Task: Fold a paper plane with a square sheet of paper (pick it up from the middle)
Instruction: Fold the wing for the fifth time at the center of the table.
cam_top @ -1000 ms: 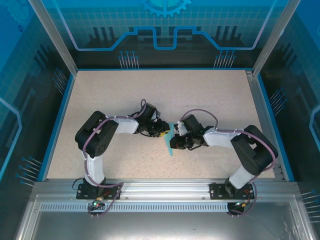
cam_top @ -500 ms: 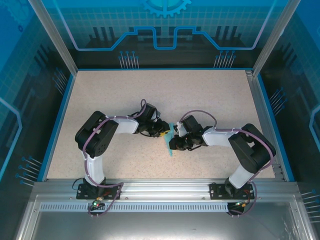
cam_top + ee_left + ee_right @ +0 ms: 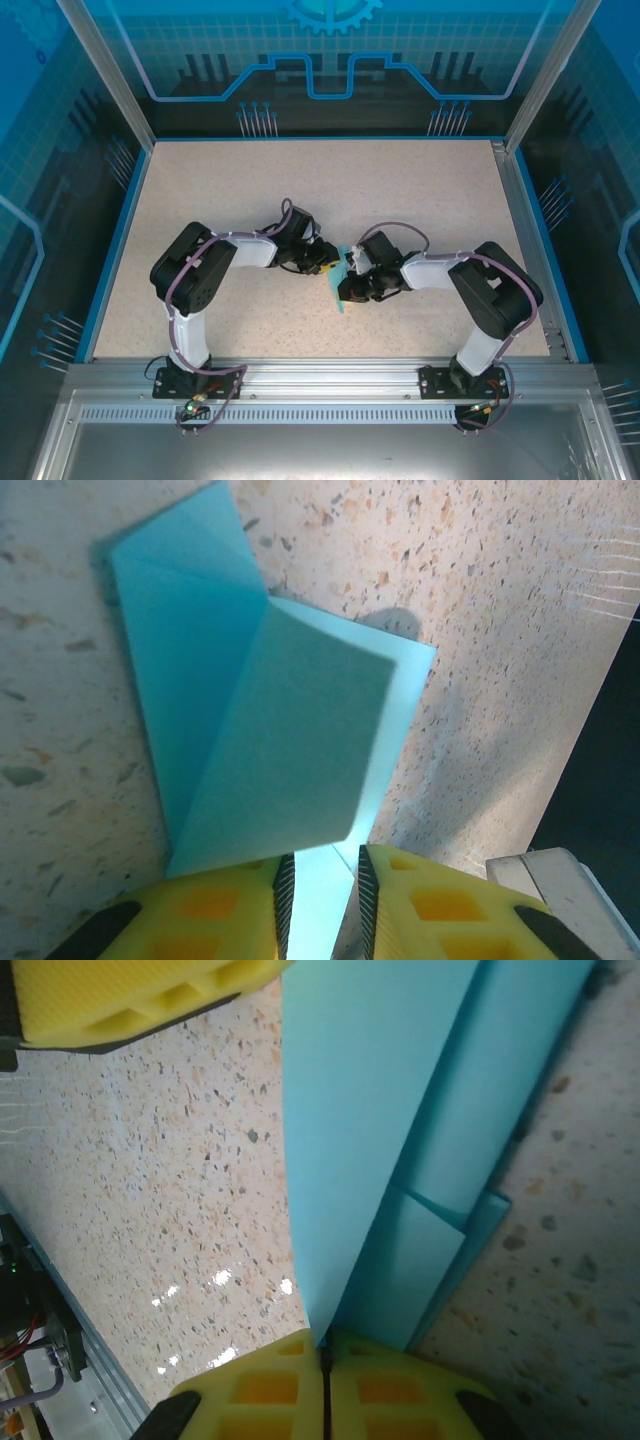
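L gripper jaws apart at folded paper & R gripper pinches it, top-cam view mostly blocked.

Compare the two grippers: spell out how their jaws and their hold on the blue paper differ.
The left gripper has its jaws slightly apart, with a strip of the paper plane between them; the right gripper has its jaws pressed together, pinching an edge of the paper. From above, the left gripper meets the paper from the left and the right gripper from the right. Both have yellow fingers and are at the same folded paper.
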Available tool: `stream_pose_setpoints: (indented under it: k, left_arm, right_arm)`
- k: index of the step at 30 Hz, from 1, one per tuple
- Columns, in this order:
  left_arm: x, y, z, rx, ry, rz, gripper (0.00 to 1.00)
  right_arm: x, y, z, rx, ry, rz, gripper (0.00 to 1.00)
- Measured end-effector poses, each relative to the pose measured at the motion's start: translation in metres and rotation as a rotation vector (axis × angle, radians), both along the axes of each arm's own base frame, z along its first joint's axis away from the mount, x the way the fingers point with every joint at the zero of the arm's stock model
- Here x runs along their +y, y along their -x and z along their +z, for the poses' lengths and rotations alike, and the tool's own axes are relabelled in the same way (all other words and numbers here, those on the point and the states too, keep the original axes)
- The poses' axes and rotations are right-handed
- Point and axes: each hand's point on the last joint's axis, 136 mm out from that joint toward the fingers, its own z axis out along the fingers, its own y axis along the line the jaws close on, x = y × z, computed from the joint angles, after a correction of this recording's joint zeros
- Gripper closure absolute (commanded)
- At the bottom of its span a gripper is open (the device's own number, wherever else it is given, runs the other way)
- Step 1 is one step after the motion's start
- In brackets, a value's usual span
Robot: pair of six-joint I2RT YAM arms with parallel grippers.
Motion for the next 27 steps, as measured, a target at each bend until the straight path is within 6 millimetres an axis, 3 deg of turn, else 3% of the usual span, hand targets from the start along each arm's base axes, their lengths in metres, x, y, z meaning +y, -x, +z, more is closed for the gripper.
stream_pose_setpoints:
  k: [7, 13, 20, 27]
  left_arm:
    - [0.0, 0.0, 0.0, 0.002, -0.001, 0.0, 0.72]
    - [0.0, 0.0, 0.0, 0.004, -0.002, 0.0, 0.72]
    - [0.0, 0.0, 0.0, 0.008, -0.005, 0.0, 0.72]
    - [0.0, 0.0, 0.0, 0.012, -0.007, 0.0, 0.73]
  right_arm:
    - [0.0, 0.0, 0.001, 0.0, 0.001, 0.0, 0.83]
    - [-0.001, 0.003, 0.009, -0.01, 0.0, 0.001, 0.87]
    - [0.0, 0.01, 0.002, 0.004, 0.013, 0.007, 0.93]
    - [0.0, 0.01, 0.0, 0.003, 0.002, -0.002, 0.86]
